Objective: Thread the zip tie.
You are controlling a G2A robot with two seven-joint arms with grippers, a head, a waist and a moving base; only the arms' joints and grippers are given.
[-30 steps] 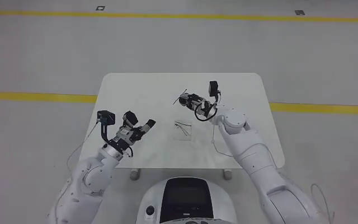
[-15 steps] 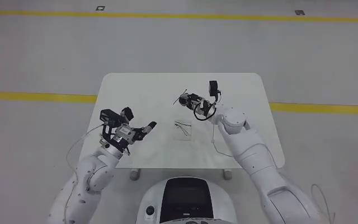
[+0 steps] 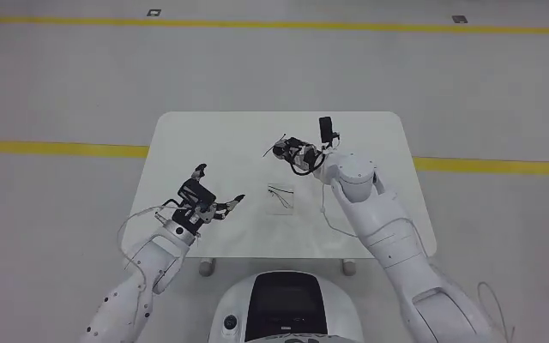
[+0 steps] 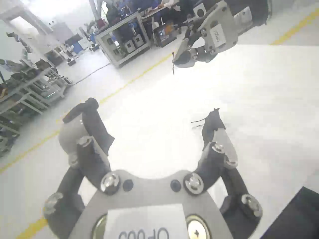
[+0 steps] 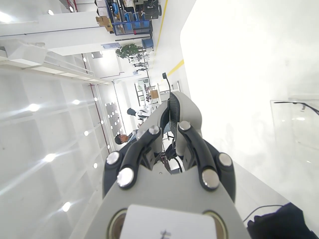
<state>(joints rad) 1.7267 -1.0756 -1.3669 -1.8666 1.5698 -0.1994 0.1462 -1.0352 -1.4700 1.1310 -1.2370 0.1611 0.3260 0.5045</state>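
Clear box [image 5: 281, 128] holds several zip ties [image 5: 289, 102]; right end effector [image 4: 180, 60] grips another.

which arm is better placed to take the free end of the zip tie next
Left, probably. The right gripper is shut on the zip tie, so it is occupied. The left gripper is open, empty and points toward the tie.

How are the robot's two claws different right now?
The left claw is wide open and empty; the right claw is pinched shut on a thin black zip tie. The left claw sits nearer the robot, the right claw farther out. Both hover over the white table.
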